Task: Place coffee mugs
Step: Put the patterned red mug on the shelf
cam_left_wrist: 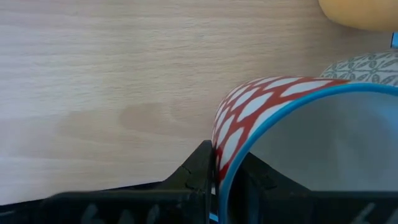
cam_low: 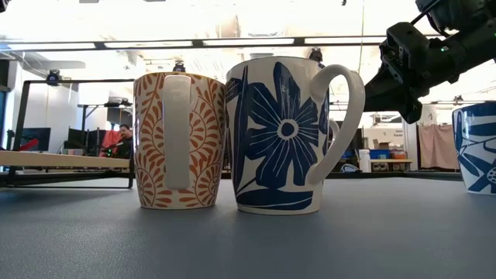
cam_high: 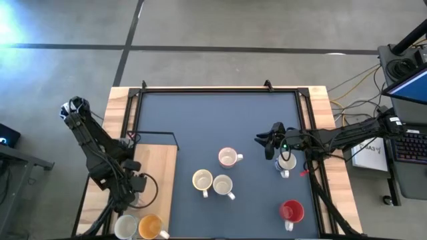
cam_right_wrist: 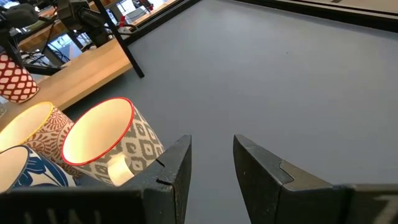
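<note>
Red-latticed mug [cam_left_wrist: 261,106] sits pinched by its rim in my left claw [cam_left_wrist: 214,171], over the wooden board [cam_left_wrist: 93,81]; next I carry it toward the grey worktop [cam_high: 220,120]. My right claw [cam_right_wrist: 211,162] waits, parted.

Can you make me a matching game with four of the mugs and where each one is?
Mugs:
1. red mug
2. orange mug
3. red-and-white patterned mug
4. blue-flower mug

Places:
a. standing free on the wooden board
b. rim pinched by the left gripper
c. alone on the dark mat
d. right beside the orange-leaf mug

Pairs: 1-c, 2-a, 3-b, 4-d.
The right gripper hovers open over the mat.
</note>
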Motion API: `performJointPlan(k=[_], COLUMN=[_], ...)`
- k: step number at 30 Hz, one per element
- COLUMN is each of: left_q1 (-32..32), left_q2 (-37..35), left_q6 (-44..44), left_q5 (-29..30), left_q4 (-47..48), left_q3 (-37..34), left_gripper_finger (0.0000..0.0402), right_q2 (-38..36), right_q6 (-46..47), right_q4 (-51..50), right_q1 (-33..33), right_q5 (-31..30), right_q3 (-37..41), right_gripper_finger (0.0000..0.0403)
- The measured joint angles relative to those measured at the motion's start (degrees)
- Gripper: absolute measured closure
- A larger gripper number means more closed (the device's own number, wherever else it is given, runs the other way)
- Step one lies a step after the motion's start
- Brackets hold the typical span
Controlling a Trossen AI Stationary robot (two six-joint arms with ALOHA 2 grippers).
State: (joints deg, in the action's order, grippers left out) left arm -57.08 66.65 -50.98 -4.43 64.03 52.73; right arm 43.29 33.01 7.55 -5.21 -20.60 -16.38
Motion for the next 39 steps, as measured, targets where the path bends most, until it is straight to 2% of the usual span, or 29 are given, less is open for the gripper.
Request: performJointPlan(k=[5, 16, 20, 39], left_q1=[-0.02, -0.21, -0.84, -0.90], left_q2=[0.00, -0.83, -1.32, -0.37], left_q6=[-2.70, -3.58, -3.53, -0.72], left_q5=[-0.68, -2.57, -2.92, -1.27], left_q4=[-0.20, 2.20, 3.50, 1.25], left_q3=[0.00, 1.80, 3.65, 3.69], left_gripper_finger=[0.0372, 0.0325, 0.0323, 0.0322], right_q2=[0.00, 0.00, 0.00, 0.00], right_q6=[0.00, 0.00, -0.02, -0.02], right_q4=[0.00, 0.00, 0.00, 0.00], right_q1=[0.00, 0.00, 0.00, 0.00], right_q5=[-0.02, -0.01, -0.02, -0.02], right_q3=[0.00, 0.00, 0.00, 0.00], right_gripper_finger=[0.0296, 0.0296, 0.0296, 0.0296])
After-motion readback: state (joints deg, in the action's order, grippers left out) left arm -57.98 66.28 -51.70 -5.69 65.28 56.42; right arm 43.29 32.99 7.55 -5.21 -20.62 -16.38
